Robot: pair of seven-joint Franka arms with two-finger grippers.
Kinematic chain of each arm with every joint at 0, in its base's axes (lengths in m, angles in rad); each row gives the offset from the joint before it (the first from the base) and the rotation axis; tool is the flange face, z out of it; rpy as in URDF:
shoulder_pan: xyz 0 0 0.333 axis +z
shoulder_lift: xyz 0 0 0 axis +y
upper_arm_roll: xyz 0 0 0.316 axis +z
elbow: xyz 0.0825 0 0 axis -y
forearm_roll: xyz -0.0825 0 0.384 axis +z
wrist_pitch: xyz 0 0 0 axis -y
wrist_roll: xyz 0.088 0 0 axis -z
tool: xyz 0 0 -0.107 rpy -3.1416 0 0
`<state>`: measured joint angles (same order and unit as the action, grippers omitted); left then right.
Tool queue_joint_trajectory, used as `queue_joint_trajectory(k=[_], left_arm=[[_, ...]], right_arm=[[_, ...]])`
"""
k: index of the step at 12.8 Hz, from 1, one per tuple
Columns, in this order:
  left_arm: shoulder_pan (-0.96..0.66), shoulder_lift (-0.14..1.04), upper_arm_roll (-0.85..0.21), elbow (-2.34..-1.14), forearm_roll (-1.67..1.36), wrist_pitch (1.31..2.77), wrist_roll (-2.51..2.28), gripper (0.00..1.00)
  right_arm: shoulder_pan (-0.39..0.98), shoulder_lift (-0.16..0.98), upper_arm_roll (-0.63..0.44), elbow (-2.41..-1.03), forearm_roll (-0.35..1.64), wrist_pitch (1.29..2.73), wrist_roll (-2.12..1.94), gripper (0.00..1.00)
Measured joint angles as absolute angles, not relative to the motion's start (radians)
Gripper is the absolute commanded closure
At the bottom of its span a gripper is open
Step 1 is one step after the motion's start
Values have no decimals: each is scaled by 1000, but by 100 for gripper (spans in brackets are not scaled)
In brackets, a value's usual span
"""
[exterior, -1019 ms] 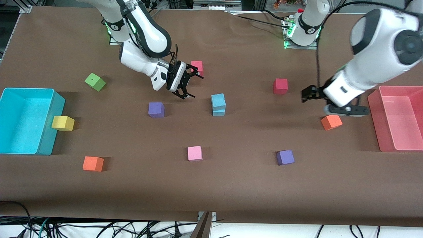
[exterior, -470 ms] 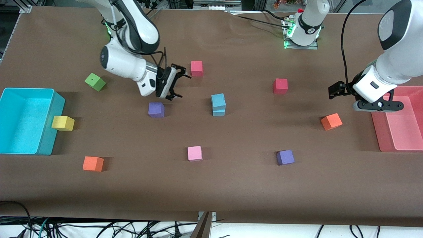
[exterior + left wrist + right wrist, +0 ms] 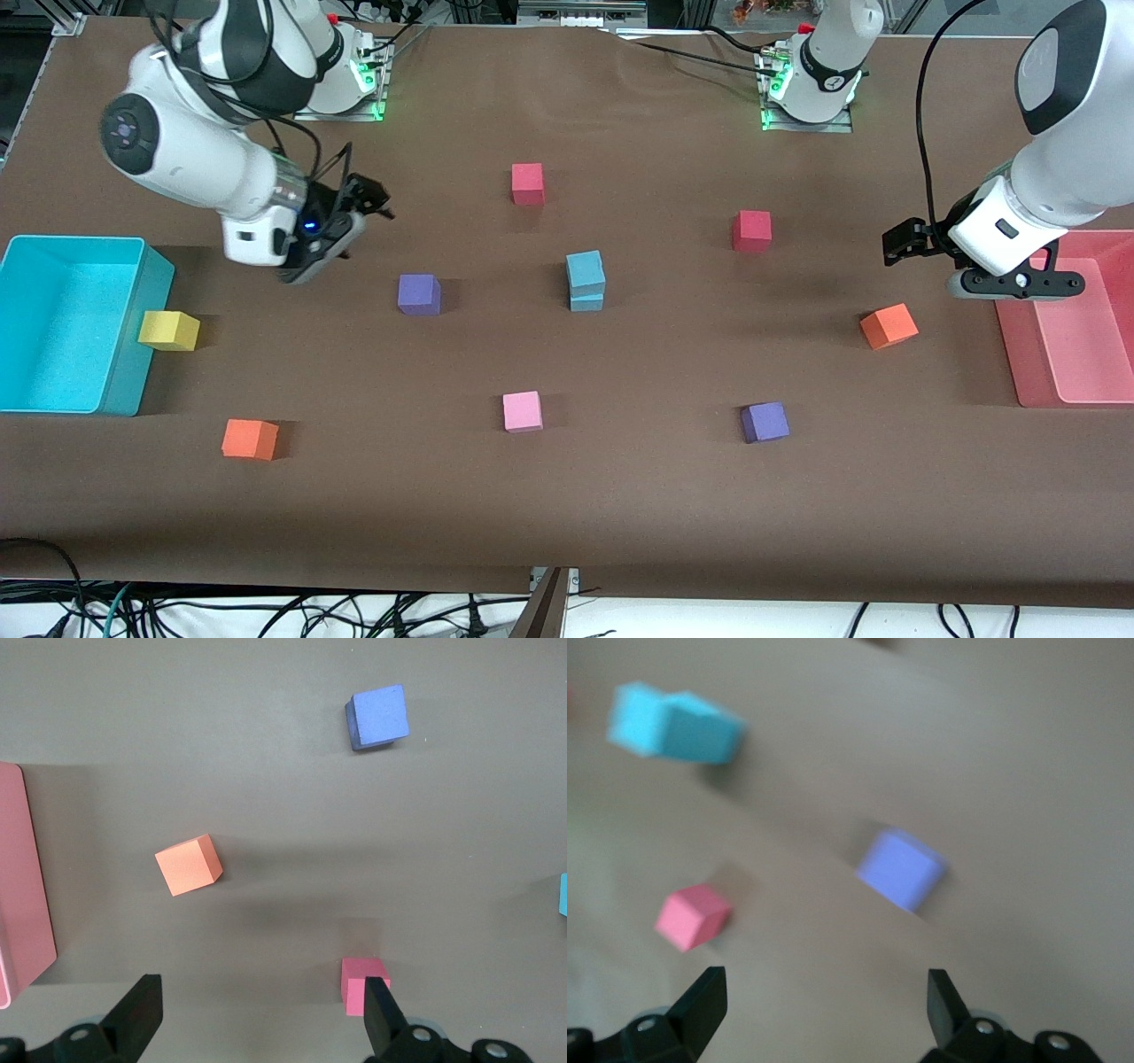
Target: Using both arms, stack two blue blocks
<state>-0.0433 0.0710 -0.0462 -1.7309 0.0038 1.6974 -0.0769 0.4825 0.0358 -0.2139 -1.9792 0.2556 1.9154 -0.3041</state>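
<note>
Two blue blocks stand stacked mid-table, the upper blue block (image 3: pixel 585 268) sitting slightly askew on the lower one (image 3: pixel 586 302); the stack (image 3: pixel 673 722) also shows in the right wrist view. My right gripper (image 3: pixel 359 217) hangs open and empty over the cloth toward the right arm's end, apart from the stack, with its fingertips (image 3: pixel 704 1001) spread wide. My left gripper (image 3: pixel 904 244) is open and empty beside the pink bin, fingertips (image 3: pixel 376 1005) wide apart over bare cloth, one of them overlapping a red cube (image 3: pixel 357 977).
A purple cube (image 3: pixel 418 294) lies between the right gripper and the stack. Red cubes (image 3: pixel 528 183) (image 3: pixel 751 230), an orange cube (image 3: pixel 888 325), a pink cube (image 3: pixel 522 411), a second purple cube (image 3: pixel 765 422), a yellow cube (image 3: pixel 168 330), another orange cube (image 3: pixel 249 439). Cyan bin (image 3: pixel 35 403), pink bin (image 3: pixel 1028 390).
The right arm has swung away from the blue stack toward its own end of the table. The left arm drew back toward the pink bin, then held still. Both grippers stayed open.
</note>
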Motion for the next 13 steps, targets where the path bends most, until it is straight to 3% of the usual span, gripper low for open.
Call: queue_joint_trajectory(k=[5,10,13], left_arm=[[-43,71,-46,-1731,4,1691,-77,0],[-43,71,-46,-1731,4,1690,-77,0],[-44,71,-47,-1731,4,1690,-77,0]], right_arm=[[369,-33,-215,-1940,-80,1831,87,0],[191,-68,-216,-1740,-91,1601,53,0],[121,-71,-213,-1713,-65,1558,15,0]])
